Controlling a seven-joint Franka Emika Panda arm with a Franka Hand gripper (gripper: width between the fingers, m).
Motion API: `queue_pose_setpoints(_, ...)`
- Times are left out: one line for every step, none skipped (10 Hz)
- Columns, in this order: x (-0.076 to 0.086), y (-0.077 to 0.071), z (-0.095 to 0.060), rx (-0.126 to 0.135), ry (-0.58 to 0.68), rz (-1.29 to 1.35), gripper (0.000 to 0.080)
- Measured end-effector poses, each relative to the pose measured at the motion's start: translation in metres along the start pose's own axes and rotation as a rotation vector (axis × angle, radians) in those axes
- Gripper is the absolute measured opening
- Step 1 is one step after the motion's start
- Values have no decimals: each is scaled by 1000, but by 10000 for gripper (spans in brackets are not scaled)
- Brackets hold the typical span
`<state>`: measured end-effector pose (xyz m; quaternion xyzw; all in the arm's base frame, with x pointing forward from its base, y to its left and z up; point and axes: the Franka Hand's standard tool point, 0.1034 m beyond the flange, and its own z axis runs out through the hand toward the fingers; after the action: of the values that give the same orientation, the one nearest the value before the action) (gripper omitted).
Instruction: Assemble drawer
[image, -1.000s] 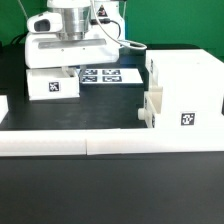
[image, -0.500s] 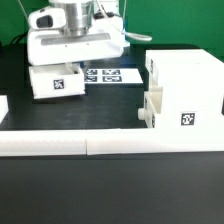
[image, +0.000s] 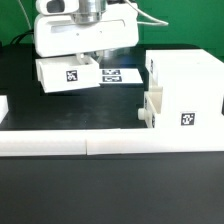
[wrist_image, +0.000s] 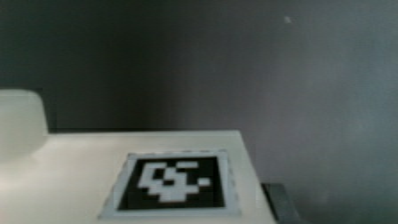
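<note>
White tray and white housing, each with black-and-white square tags; black table.

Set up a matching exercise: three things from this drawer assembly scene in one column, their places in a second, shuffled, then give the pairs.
1. small white plastic tray
2. tall white boxy housing
3. long low white border wall

A. across the front of the black table
B. lifted off the table under the end effector
C. standing at the exterior view's right

Pairs: 1-B, 2-C, 3-A
</note>
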<state>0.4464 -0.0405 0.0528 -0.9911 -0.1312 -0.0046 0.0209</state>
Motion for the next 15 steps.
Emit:
queue_pose_setpoints(10, -3, -3, -1, 9, -20, 42)
queue_pose_setpoints(19, -5, -6, -3, 21, -42, 42)
queue_pose_setpoints(24, -5, -7, 0, 19, -46, 42)
queue_pose_setpoints(31, -7, -9, 5, 14, -47, 42)
queue_pose_setpoints(31, -7, -8, 4, 16, -80, 42)
queue_pose_setpoints(30, -7, -8, 5, 14, -78, 42)
queue_pose_setpoints(30, -7, -8, 4, 14, -116, 42)
queue_pose_setpoints(30, -6, -7, 4, 13, -178, 42)
queue_pose_setpoints(29, -6, -7, 4, 11, -266, 42)
queue_pose_setpoints(32, -3, -9, -1, 10, -380, 42)
queue_pose_setpoints(38, -2, -11, -4, 13, -431, 42)
queue_pose_setpoints(44, -1, -12, -12, 12, -538, 42)
queue_pose_setpoints(50, 0, -12, -20, 9, -619, 42)
queue_pose_setpoints(57, -1, -10, -28, 6, -668, 42)
queue_pose_setpoints(62, -1, -9, -31, -9, -765, 42)
